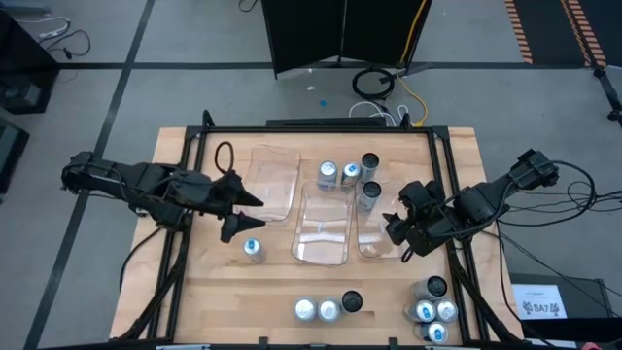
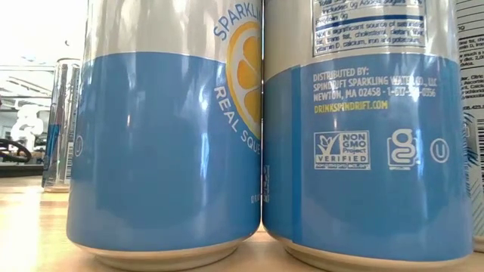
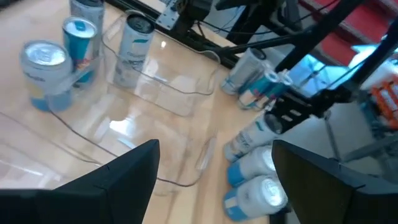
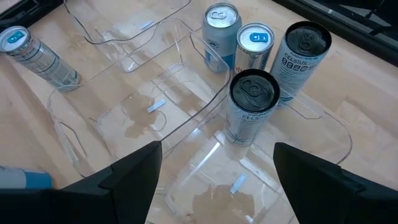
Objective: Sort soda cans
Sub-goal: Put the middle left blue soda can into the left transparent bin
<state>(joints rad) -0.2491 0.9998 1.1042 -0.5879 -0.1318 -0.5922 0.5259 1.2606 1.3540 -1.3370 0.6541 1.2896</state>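
Soda cans stand upright in groups. One dark-topped can stands in the right clear tray, with three more cans just beyond the trays' far ends. A lone blue-marked can stands on the table by my left gripper, which is open and hovers left of the middle tray. My right gripper is open over the right tray, its fingers pointing at the dark-topped can. More cans stand at the near edge and in the near right corner.
A third clear tray lies at the far left of the three. Two blue-and-white cans fill the low view. A black frame rims the table. Bare wood lies near the left corner.
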